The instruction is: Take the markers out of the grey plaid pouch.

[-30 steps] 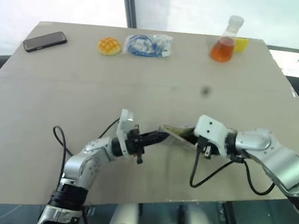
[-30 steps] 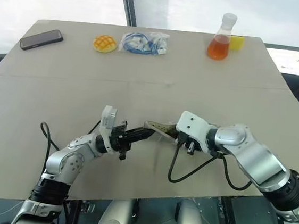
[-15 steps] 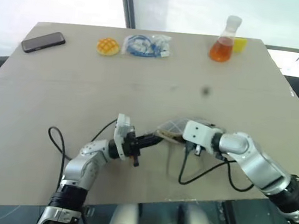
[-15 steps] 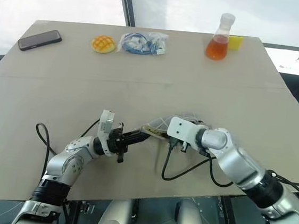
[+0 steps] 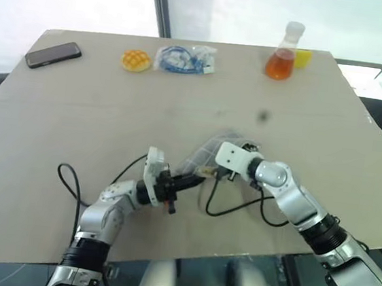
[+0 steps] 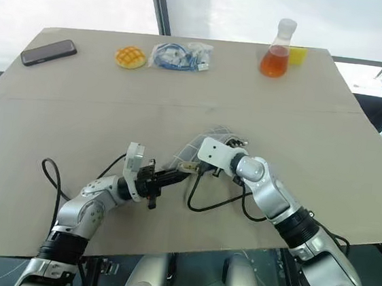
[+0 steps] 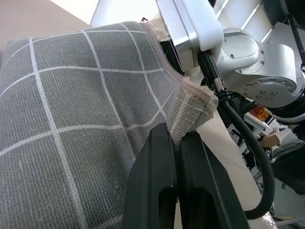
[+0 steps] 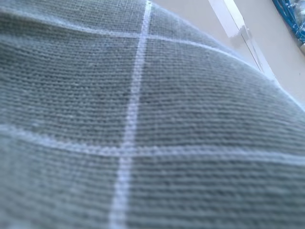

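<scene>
Left eye view, far edge of the tabletop (image 5: 79, 104): one black phone (image 5: 53, 54), one yellow bun (image 5: 136, 60), one clear bag of blue cable (image 5: 184, 57), one orange flask (image 5: 285, 55). Nearer me, my left claw (image 5: 194, 180) pinches a corner of the grey plaid pouch (image 5: 207, 151). My right claw (image 5: 210, 172) is hidden against the pouch; its grip I cannot tell.

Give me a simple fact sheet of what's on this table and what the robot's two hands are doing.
Table: tan, flat
Grey plaid pouch: near the front, between both arms
Left tool: shut on the pouch's corner
Right tool: at the pouch; fingers hidden
Markers: none visible
Far edge: phone, yellow bun, clear bag of blue cable, flask of orange liquid
</scene>
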{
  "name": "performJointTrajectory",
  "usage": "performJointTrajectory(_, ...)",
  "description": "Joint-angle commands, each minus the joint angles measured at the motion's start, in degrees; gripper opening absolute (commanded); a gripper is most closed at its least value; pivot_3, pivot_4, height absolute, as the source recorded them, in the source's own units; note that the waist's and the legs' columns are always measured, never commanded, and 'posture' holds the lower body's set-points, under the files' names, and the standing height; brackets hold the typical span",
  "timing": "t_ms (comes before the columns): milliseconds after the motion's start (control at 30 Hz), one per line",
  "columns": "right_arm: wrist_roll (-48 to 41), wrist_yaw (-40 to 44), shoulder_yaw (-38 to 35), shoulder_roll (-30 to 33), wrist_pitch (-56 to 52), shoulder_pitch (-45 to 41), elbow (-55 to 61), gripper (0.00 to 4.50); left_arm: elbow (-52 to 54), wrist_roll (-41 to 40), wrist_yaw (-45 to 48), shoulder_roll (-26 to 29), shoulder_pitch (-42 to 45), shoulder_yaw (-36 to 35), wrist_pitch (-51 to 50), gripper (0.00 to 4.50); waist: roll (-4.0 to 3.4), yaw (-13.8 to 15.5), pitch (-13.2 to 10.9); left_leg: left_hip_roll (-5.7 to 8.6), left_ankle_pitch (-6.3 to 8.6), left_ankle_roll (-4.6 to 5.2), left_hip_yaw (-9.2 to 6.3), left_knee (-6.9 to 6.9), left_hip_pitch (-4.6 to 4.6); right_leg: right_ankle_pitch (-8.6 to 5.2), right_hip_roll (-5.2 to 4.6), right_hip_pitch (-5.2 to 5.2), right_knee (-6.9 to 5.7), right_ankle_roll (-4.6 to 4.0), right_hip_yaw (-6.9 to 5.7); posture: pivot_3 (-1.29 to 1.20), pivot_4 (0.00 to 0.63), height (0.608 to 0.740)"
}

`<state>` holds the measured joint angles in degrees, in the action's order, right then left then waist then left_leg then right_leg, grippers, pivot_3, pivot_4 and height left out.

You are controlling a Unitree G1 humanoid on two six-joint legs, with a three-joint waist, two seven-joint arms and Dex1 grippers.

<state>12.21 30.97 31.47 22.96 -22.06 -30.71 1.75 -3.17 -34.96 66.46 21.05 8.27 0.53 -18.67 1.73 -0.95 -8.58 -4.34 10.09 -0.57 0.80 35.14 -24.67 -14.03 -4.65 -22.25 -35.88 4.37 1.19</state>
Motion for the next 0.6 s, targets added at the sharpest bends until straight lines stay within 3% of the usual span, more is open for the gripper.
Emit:
performJointTrajectory(33,-0.54,0.31,-3.11,0.03,-0.10,1.72,1.60,1.43,1.49,-0.63,0.69,0.04,-0.78,-0.31,0.21,0.00,-0.02,0.10,-0.01,0.00,0.00,0.00,0.00,-0.01,-0.02,0.00,0.00,-0.01,0.00,0.00,0.00,0.00,0.150,0.740)
performJointTrajectory(300,-0.78,-0.18,-5.63,-2.44,-1.21,3.08,3.93,1.43,1.34,-1.03,0.94,-0.29,-0.68,-0.21,-0.04,0.00,-0.08,0.12,-0.05,0.01,0.00,0.00,0.01,-0.03,-0.05,0.00,-0.01,-0.11,0.00,0.00,0.01,0.00,0.150,0.740)
performJointTrajectory(433,-0.92,1.27,-5.57,-2.28,-2.21,3.49,5.03,1.43,2.50,-4.93,1.52,0.17,-0.27,-1.47,-4.63,0.00,-0.09,0.12,-0.06,0.01,0.00,0.00,0.02,-0.03,-0.08,0.00,-0.01,-0.14,0.00,0.00,0.02,0.00,0.150,0.740)
performJointTrajectory(600,-3.76,9.92,-7.17,3.99,-9.78,4.81,15.11,1.43,6.43,-12.85,2.58,2.41,0.71,-3.23,-14.95,0.00,-0.11,0.27,-0.13,0.01,0.00,0.00,0.03,-0.03,-0.15,-0.01,-0.01,-0.18,0.01,0.01,0.03,0.00,0.150,0.740)
